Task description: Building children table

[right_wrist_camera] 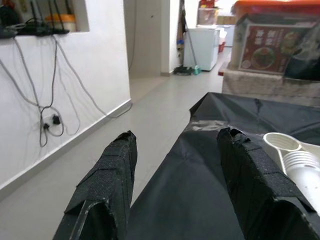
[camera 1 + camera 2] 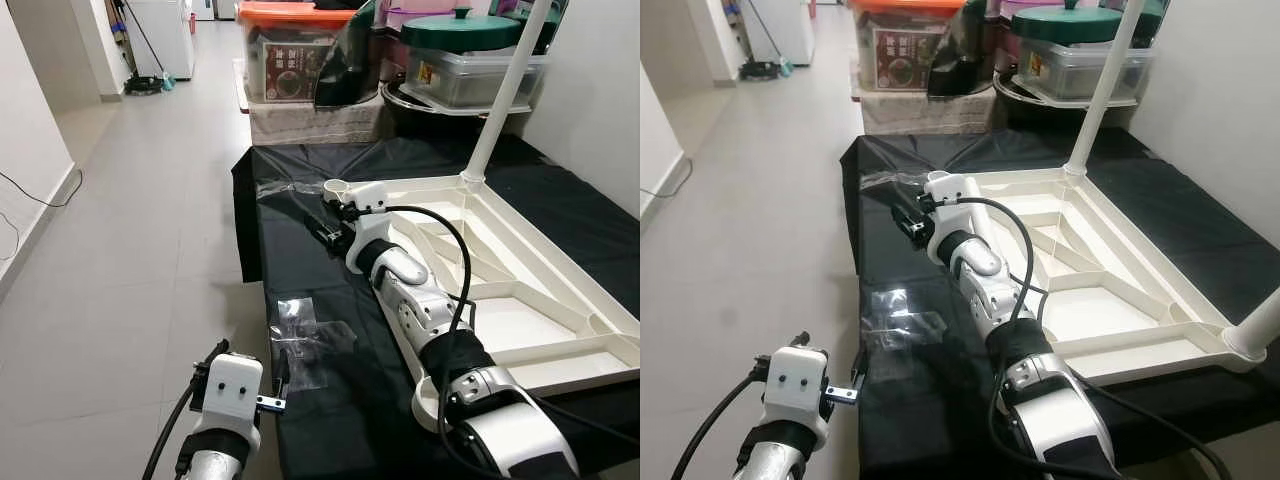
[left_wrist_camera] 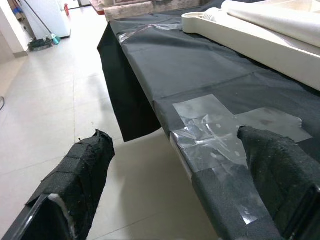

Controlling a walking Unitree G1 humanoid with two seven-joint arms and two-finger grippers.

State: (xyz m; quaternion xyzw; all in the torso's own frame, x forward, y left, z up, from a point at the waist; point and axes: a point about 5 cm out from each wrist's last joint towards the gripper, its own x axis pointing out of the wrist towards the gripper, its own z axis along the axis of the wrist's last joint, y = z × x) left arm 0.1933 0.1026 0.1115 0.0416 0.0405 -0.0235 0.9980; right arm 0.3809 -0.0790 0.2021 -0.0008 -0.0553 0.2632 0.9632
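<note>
**Reaching toward a loose table leg on the upturned tabletop**

Extending forward across the black sheet (image 2: 300, 250), the right gripper (image 2: 322, 232) hovers with its two black fingers spread and empty. The white tabletop (image 2: 520, 300) lies upside down beyond and to the right of this gripper, with two legs (image 2: 505, 90) already standing in its far and near right corner sockets. A third, loose table leg (image 1: 295, 155) lies on the upturned tabletop just beside the right gripper's right finger, its threaded open end level with the fingertips and its long axis running back along the forearm. The right arm is by far the nearer; to take the leg, the gripper would likely have to shift right and turn across that axis. The left gripper (image 3: 175, 170), fingers likewise spread and empty, hangs at the left edge of the sheet, by strips of clear tape.

The right wrist view resolves the leg's ribbed end, which the arm mostly hides from the head cameras; the head cameras alone give the tabletop's whole outline.
</note>
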